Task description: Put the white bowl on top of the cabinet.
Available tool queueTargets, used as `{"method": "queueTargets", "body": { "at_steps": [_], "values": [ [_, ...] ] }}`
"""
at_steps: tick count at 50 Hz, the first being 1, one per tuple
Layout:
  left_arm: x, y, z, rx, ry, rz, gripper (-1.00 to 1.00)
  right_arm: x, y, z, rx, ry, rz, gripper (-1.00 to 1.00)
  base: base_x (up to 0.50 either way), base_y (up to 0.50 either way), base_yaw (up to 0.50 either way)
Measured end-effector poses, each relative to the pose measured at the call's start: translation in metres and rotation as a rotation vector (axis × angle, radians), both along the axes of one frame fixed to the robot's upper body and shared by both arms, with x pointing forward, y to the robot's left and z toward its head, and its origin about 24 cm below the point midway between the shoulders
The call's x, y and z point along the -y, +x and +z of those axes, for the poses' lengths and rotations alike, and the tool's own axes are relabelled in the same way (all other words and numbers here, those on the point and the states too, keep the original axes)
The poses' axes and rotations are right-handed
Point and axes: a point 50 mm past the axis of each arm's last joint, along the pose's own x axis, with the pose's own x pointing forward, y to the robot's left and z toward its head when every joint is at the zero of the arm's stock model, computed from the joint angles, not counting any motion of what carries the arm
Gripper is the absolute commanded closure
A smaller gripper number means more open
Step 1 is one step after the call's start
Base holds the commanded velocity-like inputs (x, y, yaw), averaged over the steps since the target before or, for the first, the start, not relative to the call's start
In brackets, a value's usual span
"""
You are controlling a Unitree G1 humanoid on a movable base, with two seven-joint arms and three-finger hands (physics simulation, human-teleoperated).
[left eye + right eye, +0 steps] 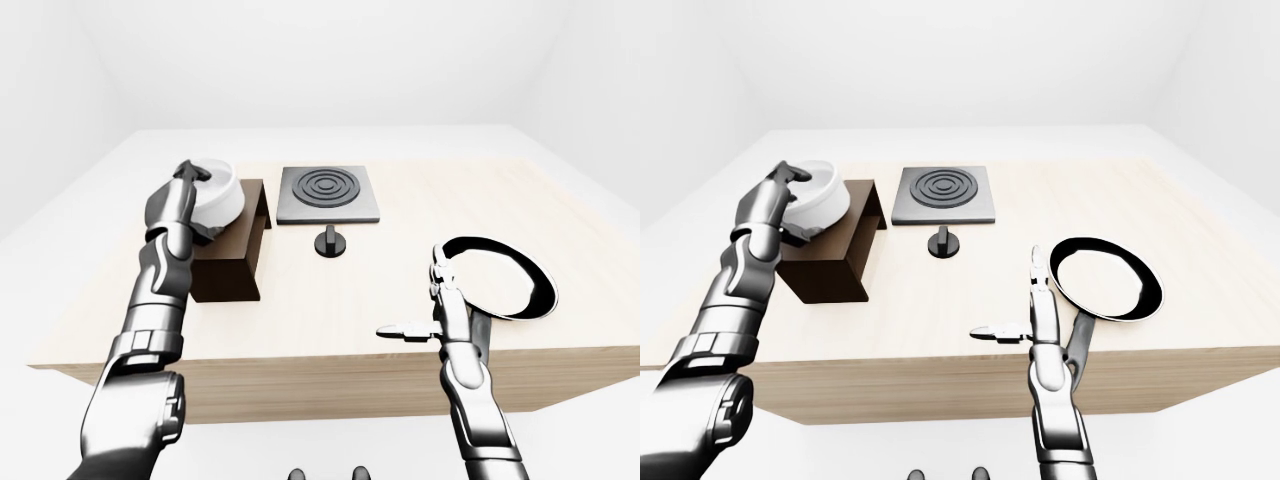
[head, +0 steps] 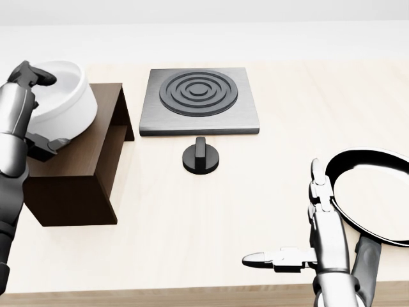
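White walls and a pale floor surround a light wooden table [image 2: 211,211] that fills most of the scene. At the far left, the left hand [image 2: 25,109] has its fingers wrapped over the rim and under the side of the white bowl [image 2: 67,96], gripping it just above the top of the dark brown cabinet [image 2: 77,173]. Whether the bowl's base is already touching the cabinet top or hangs a little clear of it, I cannot tell; it looks slightly tilted toward the hand. To the right of the cabinet lies a grey stove plate [image 2: 199,102] with raised rings, and a black knob [image 2: 200,158] sits on the table just near of it. Further right, the right hand [image 2: 300,249] is held open, fingers straight and thumb stuck out to the left, empty and hovering over the near edge of the table. Beside it at the far right rests a black frying pan [image 1: 505,280], untouched. I would judge the task to be at the placing step: the bowl needs to be levelled and settled squarely on the cabinet top, well away from its edges, before the fingers let go and draw clear without dragging it.
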Motion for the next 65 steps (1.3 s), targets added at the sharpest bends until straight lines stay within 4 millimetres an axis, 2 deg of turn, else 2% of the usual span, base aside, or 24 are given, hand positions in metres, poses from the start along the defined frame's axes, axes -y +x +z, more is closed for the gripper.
{"method": "queueTargets", "body": {
  "at_steps": [23,39,52,65],
  "values": [
    [0.001,0.001,0.001,0.02,0.015,0.017,-1.0,0.0,0.0,0.0,0.004,-0.007,-0.007,-1.0,0.0,0.0,0.0],
    [0.011,-0.005,0.005,0.049,0.049,-0.031,-1.0,-0.001,0.0,-0.001,0.005,-0.011,-0.008,-1.0,0.0,0.0,0.0],
    [0.028,-0.032,0.012,0.12,0.126,-0.099,-1.0,-0.002,0.004,-0.002,0.001,-0.012,-0.01,-1.0,0.0,0.0,0.0],
    [0.05,-0.08,0.018,0.283,0.127,-0.132,-1.0,-0.002,0.011,0.001,0.0,-0.003,-0.015,-1.0,0.0,0.0,0.0]
  ]
}}
